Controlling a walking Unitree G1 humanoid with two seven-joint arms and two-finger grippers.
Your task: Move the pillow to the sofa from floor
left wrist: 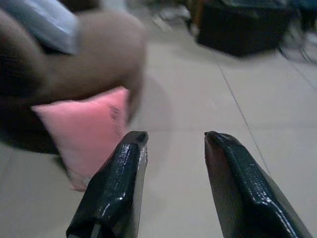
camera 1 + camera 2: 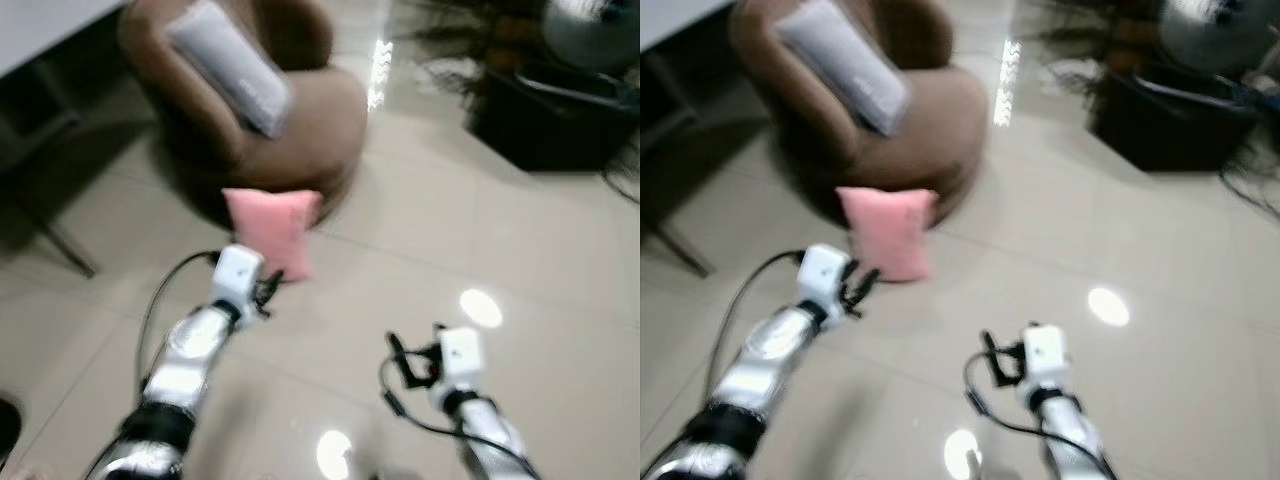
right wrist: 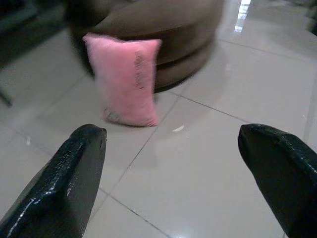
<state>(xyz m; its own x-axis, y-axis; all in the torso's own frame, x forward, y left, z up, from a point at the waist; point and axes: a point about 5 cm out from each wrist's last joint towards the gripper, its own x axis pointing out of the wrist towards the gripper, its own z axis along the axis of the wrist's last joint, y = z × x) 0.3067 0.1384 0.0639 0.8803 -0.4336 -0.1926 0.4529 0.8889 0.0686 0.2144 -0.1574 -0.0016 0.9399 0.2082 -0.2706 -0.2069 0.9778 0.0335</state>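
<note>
A pink pillow (image 2: pixel 272 230) stands upright on the tiled floor, leaning against the base of a round brown sofa chair (image 2: pixel 300 130). On the chair's seat lies a grey cushion (image 2: pixel 230 65). My left gripper (image 1: pixel 173 139) is open, just short of the pillow's lower left side, with nothing between its fingers. In the left eye view it sits at the pillow's lower edge (image 2: pixel 268 288). Nearer the front and to the right, my right gripper (image 3: pixel 173 139) is open wide above bare floor and points toward the pillow (image 3: pixel 126 79).
A dark low cabinet (image 2: pixel 550 110) with cables beside it stands at the back right. At the left are table legs (image 2: pixel 60 240) and a white tabletop edge. Glossy tiled floor (image 2: pixel 500 230) stretches to the right of the chair.
</note>
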